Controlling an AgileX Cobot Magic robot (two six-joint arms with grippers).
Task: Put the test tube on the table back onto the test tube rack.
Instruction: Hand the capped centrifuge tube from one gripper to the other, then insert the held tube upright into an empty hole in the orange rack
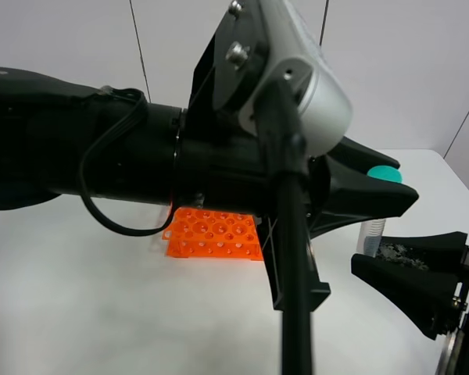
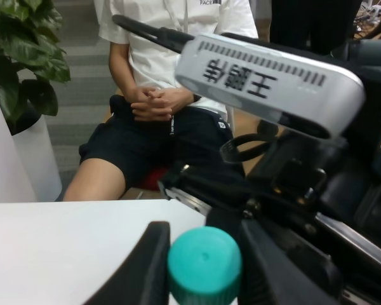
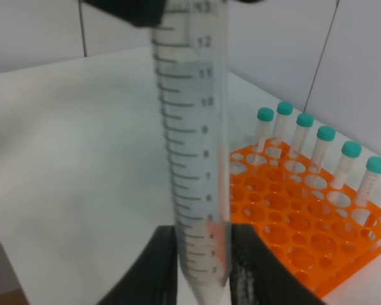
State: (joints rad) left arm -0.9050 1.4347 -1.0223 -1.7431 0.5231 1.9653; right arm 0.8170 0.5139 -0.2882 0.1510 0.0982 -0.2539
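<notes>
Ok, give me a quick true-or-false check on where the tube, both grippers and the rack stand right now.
1. The left gripper holds the test tube by its cap. True.
2. The test tube lies flat on the table. False: it hangs cap up, tip down, clear of the table.
3. The right gripper has a finger on each side of the tube's lower end. True.
4. The rack has no tubes in it. False: a row of capped tubes stands along one edge.
5. The held tube is already seated in a rack hole. False: it is off to the side of the rack.
</notes>
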